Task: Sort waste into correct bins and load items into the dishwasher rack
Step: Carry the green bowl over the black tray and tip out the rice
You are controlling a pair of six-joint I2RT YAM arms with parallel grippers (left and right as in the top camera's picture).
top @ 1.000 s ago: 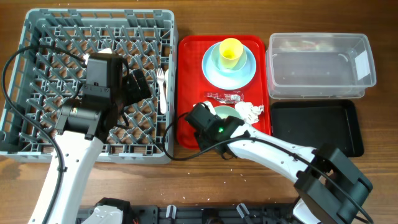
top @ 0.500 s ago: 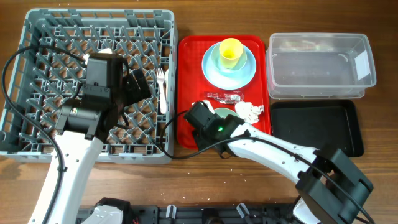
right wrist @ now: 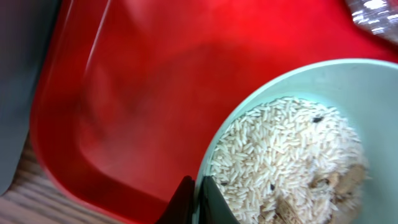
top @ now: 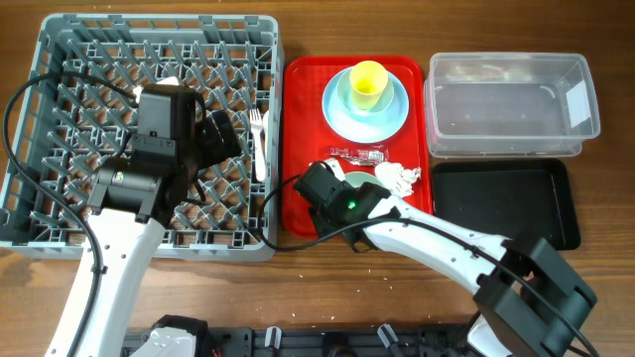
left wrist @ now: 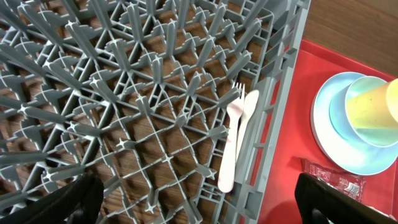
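Closest to me, the right end effector (right wrist: 198, 198) is pinched shut on the near rim of the pale green bowl (right wrist: 348, 81), one finger inside the wall and one outside. Whitish rice (right wrist: 280, 162) fills the bottom of that bowl, which sits at the front of the red tray (right wrist: 143, 81).

Just beyond the bowl, the crumpled napkin (top: 400, 177) lies beside it on the tray, and the small wrapper (top: 357, 155) lies a little farther back. At the tray's far end the yellow cup (top: 368, 81) stands in the pale blue bowl (left wrist: 341, 118), which rests on the light blue plate (left wrist: 322, 134).

To the right on the bench (top: 605, 188), the black tray (top: 501, 198) is nearer and the clear tub (top: 496, 109) sits behind it.

On the left, my left end effector (left wrist: 196, 186) hangs over the grey rack (top: 60, 59) with its fingers spread fully apart, holding nothing. The white fork and spoon (left wrist: 231, 143) lie side by side inside the rack, along the wall next to the red tray.
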